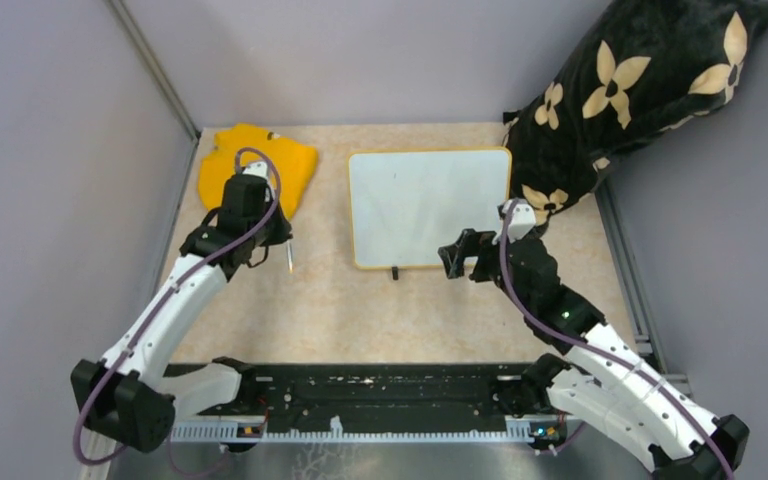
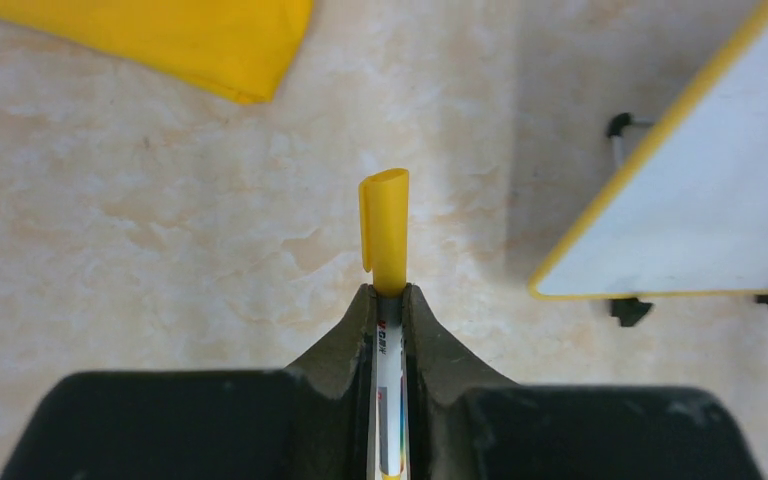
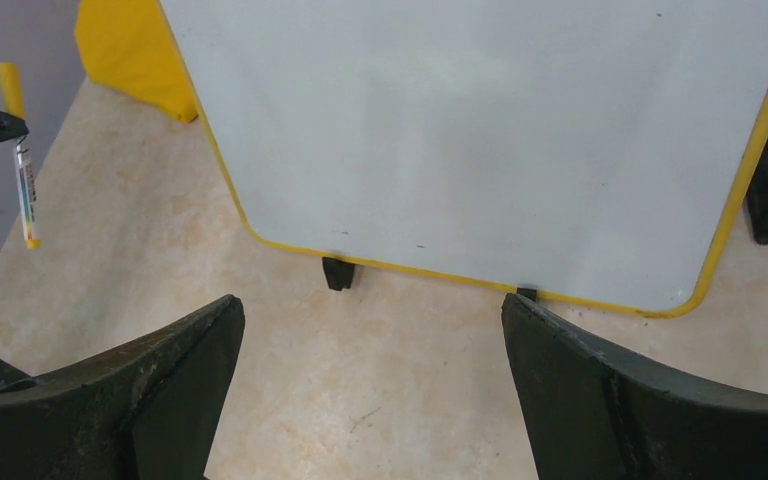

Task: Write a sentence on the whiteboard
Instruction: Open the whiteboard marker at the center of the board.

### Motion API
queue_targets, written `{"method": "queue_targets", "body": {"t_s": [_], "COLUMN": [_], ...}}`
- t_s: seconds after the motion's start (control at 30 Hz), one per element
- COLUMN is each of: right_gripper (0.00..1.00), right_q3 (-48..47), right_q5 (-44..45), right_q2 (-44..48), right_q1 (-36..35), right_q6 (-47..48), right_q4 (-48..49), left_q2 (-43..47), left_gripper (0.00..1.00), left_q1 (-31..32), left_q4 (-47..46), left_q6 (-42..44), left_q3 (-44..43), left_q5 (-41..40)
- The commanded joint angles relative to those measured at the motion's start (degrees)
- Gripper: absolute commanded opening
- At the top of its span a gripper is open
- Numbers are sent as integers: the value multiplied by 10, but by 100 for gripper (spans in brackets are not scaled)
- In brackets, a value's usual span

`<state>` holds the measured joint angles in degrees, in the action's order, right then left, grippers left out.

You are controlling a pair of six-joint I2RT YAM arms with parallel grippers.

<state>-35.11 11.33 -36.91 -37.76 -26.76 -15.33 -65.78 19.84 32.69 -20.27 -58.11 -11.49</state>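
Your left hand [image 2: 385, 305] pinches the yellow marker [image 3: 26, 195], its cap [image 2: 384, 225] on, left of the blank whiteboard [image 1: 430, 205] lying on the table [image 1: 310, 310]. Bring your spread right hand [image 3: 372, 325] from the board's near edge and pull the cap straight off first.

Count on beige marbled worktop [image 1: 320, 310]: glossy white rectangular whiteboard with yellow rim [image 1: 430, 205] ×1; black clip feet [image 3: 336, 272] along its near edge ×2; crumpled yellow cloth [image 1: 295, 168] ×1; white-barrelled marker pen with yellow cap [image 2: 384, 225] ×1; black plush cushion with cream flower print [image 1: 640, 90] ×1. Black two-finger tools ×2: left tool [image 2: 388, 295], right tool [image 3: 370, 305]
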Motion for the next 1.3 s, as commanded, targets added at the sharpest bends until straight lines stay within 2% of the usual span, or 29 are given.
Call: {"method": "queue_targets", "body": {"t_s": [0.0, 0.1, 0.2, 0.3, 0.43, 0.63, 0.7, 0.87, 1.0, 1.17, 1.27], "right_gripper": [99, 99, 99, 99, 99, 99, 99, 98, 97, 91, 91], "right_q3": [-74, -112, -153, -181, -170, -63, -58, -75, -54, -78, -86], "right_q5": [5, 51, 151, 200, 111, 31, -15, -32, -99, -150, -176], "right_q2": [-39, -77, -134, -181, -187, -101, -92, -89, -80, -122, -146], "right_q1": [-17, -74, -162, -193, -194, -185, -169, -164, -165, -183, -189], "right_q6": [14, 41, 62, 43, 20, -17, -19, -15, -23, -43, -56], "right_q4": [17, 32, 43, 50, 102, 275, 285, 262, 313, 329, 360], "left_q2": [62, 114, 155, 185, 225, 252, 251, 249, 241, 232, 234], "left_gripper": [0, 0, 0, 0, 0, 0, 0, 0, 0, 0, 0], "left_q1": [-1, -1, -1, -1, -1, -1, -1, -1, -1, -1, -1], "left_q4": [-65, -133, -202, -269, -344, -406, -415, -474, -537, -582, -594], "left_q6": [21, 16, 0, -19, -55, -104, -117, -176, -240, -274, -284], "left_q3": [21, 46, 70, 96, 130, 150, 146, 154, 172, 178, 183], "left_q5": [107, 181, 238, 291, 349, 413, 429, 461, 494, 520, 524]}}
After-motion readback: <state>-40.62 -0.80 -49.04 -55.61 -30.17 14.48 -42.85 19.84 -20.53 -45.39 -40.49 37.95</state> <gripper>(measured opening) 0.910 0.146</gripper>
